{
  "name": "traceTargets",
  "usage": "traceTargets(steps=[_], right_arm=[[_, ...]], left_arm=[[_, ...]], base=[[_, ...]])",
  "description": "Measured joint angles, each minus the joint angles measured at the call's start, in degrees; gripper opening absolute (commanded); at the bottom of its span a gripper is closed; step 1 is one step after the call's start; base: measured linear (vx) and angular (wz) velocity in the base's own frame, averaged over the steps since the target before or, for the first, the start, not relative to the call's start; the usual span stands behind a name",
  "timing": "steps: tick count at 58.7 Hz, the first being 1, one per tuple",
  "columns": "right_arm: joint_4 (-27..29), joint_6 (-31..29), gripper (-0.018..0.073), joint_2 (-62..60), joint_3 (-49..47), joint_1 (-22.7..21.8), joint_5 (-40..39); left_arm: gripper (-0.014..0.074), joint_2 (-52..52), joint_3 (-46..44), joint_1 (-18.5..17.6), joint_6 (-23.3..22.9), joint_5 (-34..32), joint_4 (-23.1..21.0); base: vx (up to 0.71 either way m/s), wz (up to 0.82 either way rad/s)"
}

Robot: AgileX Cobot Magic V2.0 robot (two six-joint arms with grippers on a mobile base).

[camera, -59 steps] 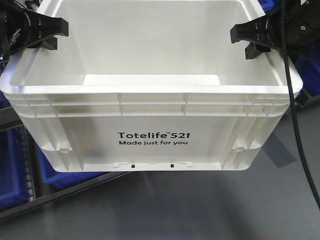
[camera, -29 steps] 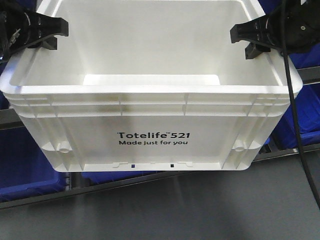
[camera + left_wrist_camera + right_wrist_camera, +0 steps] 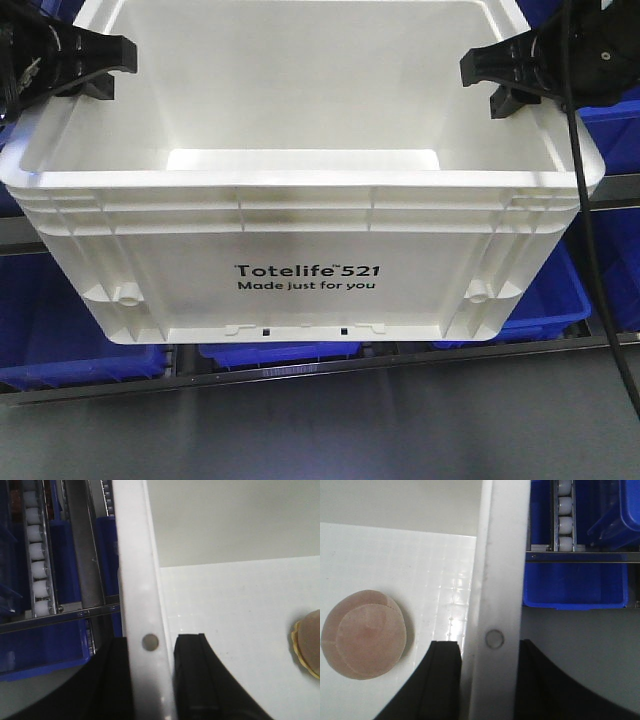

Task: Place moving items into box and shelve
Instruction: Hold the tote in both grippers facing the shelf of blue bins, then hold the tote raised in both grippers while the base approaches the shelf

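Bins (image 3: 60, 320) of blue plastic are sitting on roller shelves (image 3: 37, 555) behind the box (image 3: 300, 230), grey floor (image 3: 350, 430) below; my left gripper (image 3: 152, 639) and right gripper (image 3: 490, 644) are clamping its side rims.

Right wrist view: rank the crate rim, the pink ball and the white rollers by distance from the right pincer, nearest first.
1. The crate rim: clamped in the right pincer.
2. The pink ball: lying inside, on the bottom.
3. The white rollers: outside, at the top of the picture.
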Motion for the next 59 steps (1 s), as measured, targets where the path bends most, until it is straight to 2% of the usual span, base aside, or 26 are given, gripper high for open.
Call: traceTargets(steps=[59], right_arm=[[-0.06,0.00,-0.0005,0.00,0.00,0.00,0.00]], left_arm=[[0.0002,0.00,0.00,0.00,0.00,0.00,-0.10]], base=[[0.02,0.01]])
